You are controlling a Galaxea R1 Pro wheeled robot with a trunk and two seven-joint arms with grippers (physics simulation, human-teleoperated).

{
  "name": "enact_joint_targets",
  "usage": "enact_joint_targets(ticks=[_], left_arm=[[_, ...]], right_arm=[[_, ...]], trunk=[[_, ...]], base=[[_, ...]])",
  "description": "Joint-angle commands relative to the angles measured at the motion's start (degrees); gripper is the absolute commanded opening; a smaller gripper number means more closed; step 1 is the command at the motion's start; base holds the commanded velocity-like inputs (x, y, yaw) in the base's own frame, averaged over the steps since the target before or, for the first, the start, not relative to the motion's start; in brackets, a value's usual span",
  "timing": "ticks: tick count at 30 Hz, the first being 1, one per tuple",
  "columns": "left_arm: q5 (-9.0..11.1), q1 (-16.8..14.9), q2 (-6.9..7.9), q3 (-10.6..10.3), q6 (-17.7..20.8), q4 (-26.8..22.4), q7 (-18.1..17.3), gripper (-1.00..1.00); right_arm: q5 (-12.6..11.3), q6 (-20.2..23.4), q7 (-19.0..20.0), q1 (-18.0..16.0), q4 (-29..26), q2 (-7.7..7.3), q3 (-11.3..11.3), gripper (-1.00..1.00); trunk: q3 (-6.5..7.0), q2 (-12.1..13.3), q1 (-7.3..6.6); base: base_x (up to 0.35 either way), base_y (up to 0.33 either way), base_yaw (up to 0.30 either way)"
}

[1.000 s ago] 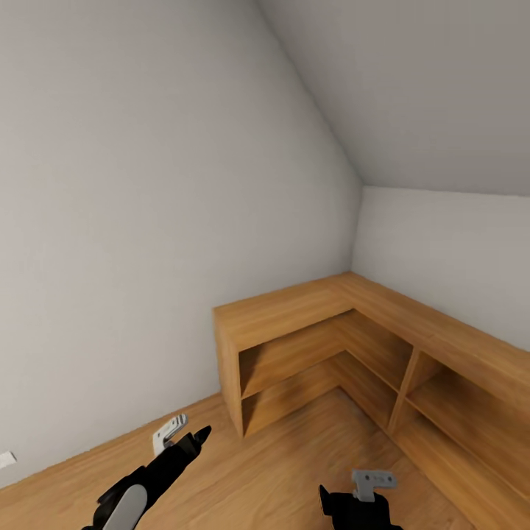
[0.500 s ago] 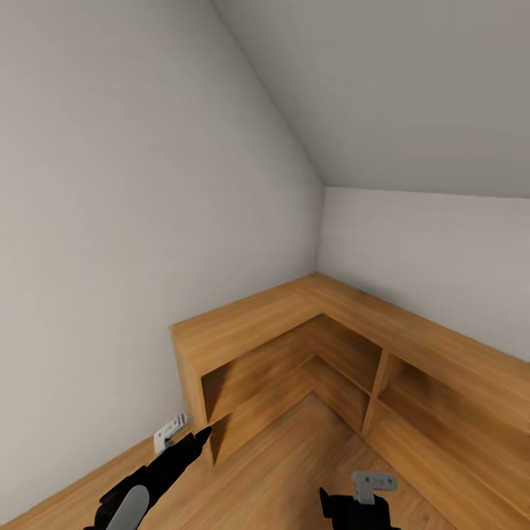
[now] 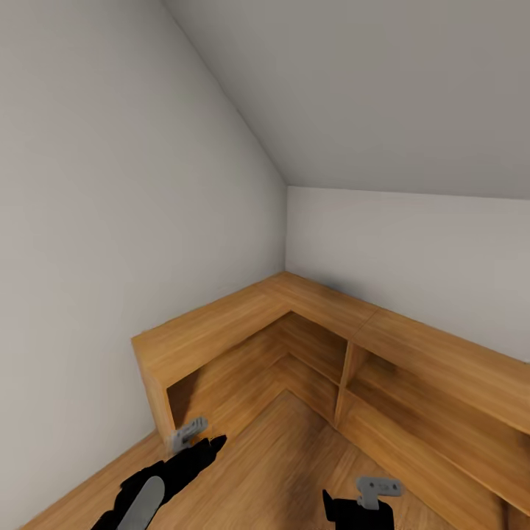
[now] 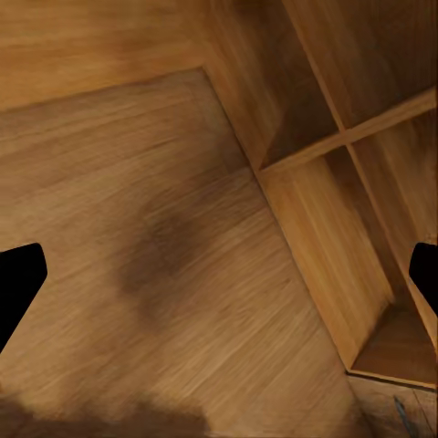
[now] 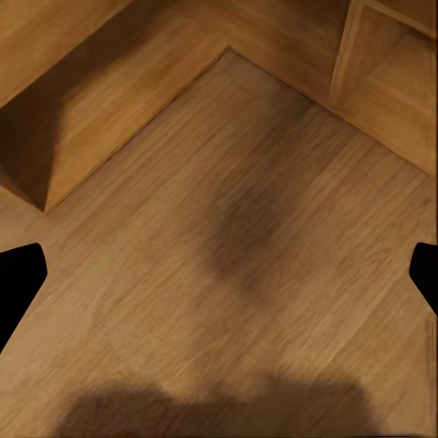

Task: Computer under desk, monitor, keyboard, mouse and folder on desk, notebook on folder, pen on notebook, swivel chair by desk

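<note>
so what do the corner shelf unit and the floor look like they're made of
Corner shelf unit: seemingly light wood or wood-look board, matte, with visible grain streaks and open compartments. Floor: wood planks or laminate, similar warm tone, with plank seams and grain lines, low sheen. Being a render, real wood or veneer can't be told.

shelf unit (image 3: 221,327): light wood | floor (image 3: 294,456): wood-grain | walls (image 3: 110,221): pale grey

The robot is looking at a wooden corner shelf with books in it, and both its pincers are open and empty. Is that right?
Not quite. The wooden corner shelf has no books in it: the head view shows its compartments bare. The rest is right: the left pincer and the right pincer are both open and empty, above the wooden floor.
</note>
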Motion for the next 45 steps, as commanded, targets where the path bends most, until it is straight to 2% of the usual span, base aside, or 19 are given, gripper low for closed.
enact_joint_targets(ticks=[1,5,10,15,19,23,27,28,29,34,45], left_arm=[[0.57,-0.59,-0.33,-0.49,0.29,0.95,0.62,1.00],[-0.01,-2.54,-1.96,-1.82,0.85,4.55,0.77,1.00],[-2.00,-4.76,-3.38,-2.80,1.55,9.21,0.62,1.00],[-2.94,-6.28,-3.72,-3.23,1.50,12.45,0.51,1.00],[-3.05,-6.58,-3.87,-3.40,1.36,13.17,0.47,1.00],[-3.15,-6.38,-4.00,-3.48,1.24,12.77,0.39,1.00],[-3.21,-5.40,-3.70,-3.44,0.93,11.34,0.24,1.00],[-3.21,-4.89,-3.61,-3.40,0.69,10.75,0.22,1.00],[-3.27,-2.07,-3.34,-3.23,-1.00,7.67,0.25,1.00],[-3.43,0.29,-3.15,-3.01,-2.60,5.41,0.37,1.00],[-3.45,1.08,-3.08,-3.08,-3.13,4.73,0.60,1.00]], right_arm=[[-0.36,-0.05,-0.40,-0.01,-0.10,-0.41,0.07,1.00],[-0.43,-0.54,-0.50,0.07,-0.09,-1.85,0.25,1.00],[-0.23,-1.35,-1.00,0.84,0.59,-2.55,0.46,1.00],[-0.32,-4.06,-0.63,2.27,4.79,-3.56,0.31,1.00],[-0.35,-8.92,-0.49,3.45,7.40,-4.18,0.17,1.00],[-0.29,-13.95,-0.53,4.54,8.37,-5.12,0.17,1.00],[-0.25,-16.04,-0.52,5.13,9.12,-5.45,0.36,1.00],[-0.22,-16.34,-0.52,5.22,9.27,-5.45,0.38,1.00],[-0.26,-17.09,-0.47,5.38,9.65,-5.52,0.41,1.00],[-0.33,-17.70,-0.37,5.50,9.87,-6.00,0.37,1.00],[-0.23,-18.12,-0.36,5.54,12.22,-5.60,0.49,1.00]], trunk=[[-0.06,-0.05,0.01],[-0.06,-0.05,0.01],[-0.06,-0.05,0.01],[-0.06,-0.05,0.01],[-0.06,-0.05,0.01],[-0.06,-0.05,0.01],[-0.06,-0.05,0.01],[-0.06,-0.05,0.01],[-0.06,-0.05,0.01],[-0.06,-0.05,0.01],[-0.06,-0.05,0.01]], base=[[0.002,0.000,-0.299],[0.001,0.000,-0.299],[0.000,0.000,-0.299],[0.000,0.000,-0.299],[0.000,0.000,-0.299],[0.000,0.000,-0.299],[0.000,0.000,-0.299],[0.000,0.000,-0.299],[0.000,0.000,-0.299],[0.000,0.000,-0.299],[0.000,0.064,-0.299]])
